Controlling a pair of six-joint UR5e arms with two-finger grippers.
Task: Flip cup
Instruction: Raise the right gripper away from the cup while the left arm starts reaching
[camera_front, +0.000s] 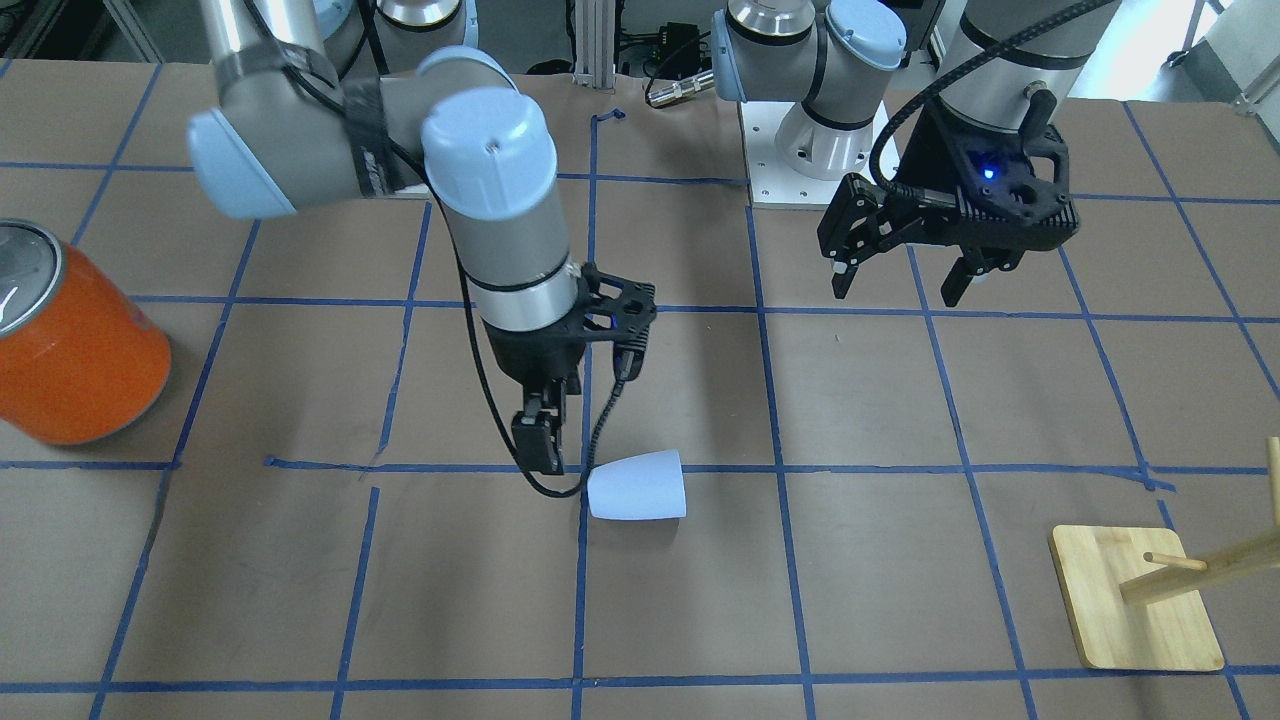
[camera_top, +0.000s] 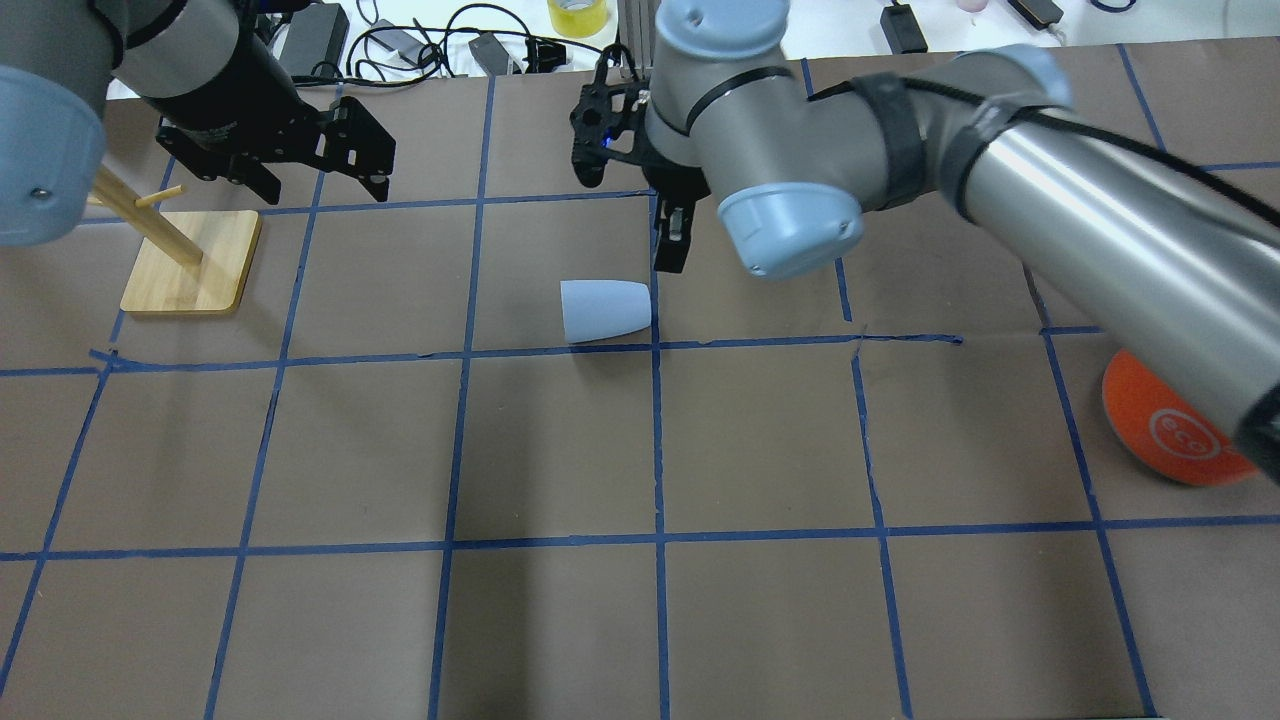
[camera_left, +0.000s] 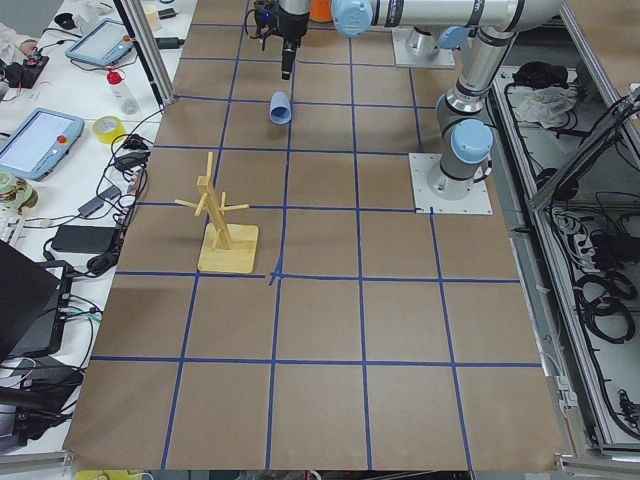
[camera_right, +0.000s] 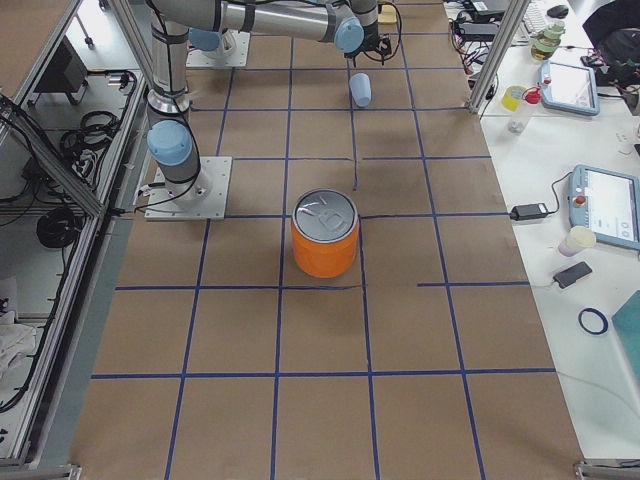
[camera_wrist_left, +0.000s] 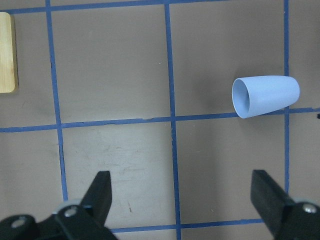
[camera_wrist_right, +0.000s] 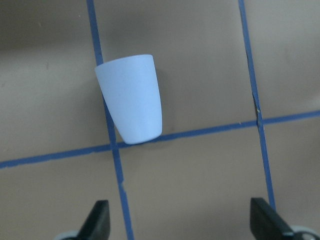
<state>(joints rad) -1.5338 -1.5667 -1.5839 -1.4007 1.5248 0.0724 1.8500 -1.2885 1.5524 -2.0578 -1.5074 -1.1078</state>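
Note:
The cup (camera_front: 637, 487) is a small pale blue tumbler lying on its side on the brown table. Its mouth points toward my left side and its base toward my right gripper. It also shows in the overhead view (camera_top: 605, 311), the left wrist view (camera_wrist_left: 265, 96) and the right wrist view (camera_wrist_right: 131, 105). My right gripper (camera_front: 540, 440) is open and empty, hanging well above the cup, apart from it (camera_top: 672, 245). My left gripper (camera_front: 895, 280) is open and empty, held high, well away from the cup (camera_top: 322, 188).
A big orange can (camera_front: 75, 350) with a silver lid stands far out on my right side. A wooden peg rack (camera_front: 1135, 600) on a square base stands on my left side, near the left gripper (camera_top: 190, 260). Blue tape lines grid the table.

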